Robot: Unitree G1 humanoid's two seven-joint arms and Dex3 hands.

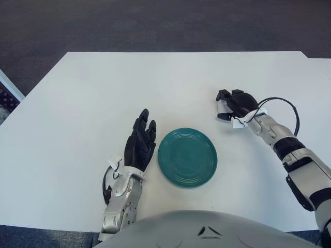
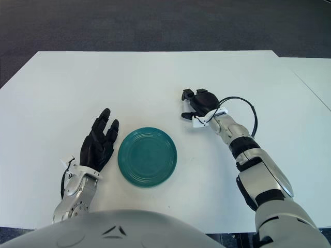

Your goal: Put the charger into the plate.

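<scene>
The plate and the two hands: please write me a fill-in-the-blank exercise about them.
1. The plate on the white table has the colour ____.
2. The hand beside the plate's left edge is the ____ hand.
3. The right hand shows beyond the plate, to its ____.
4. The number of things lying in the plate is ____.

Missing words: green; left; right; zero
</scene>
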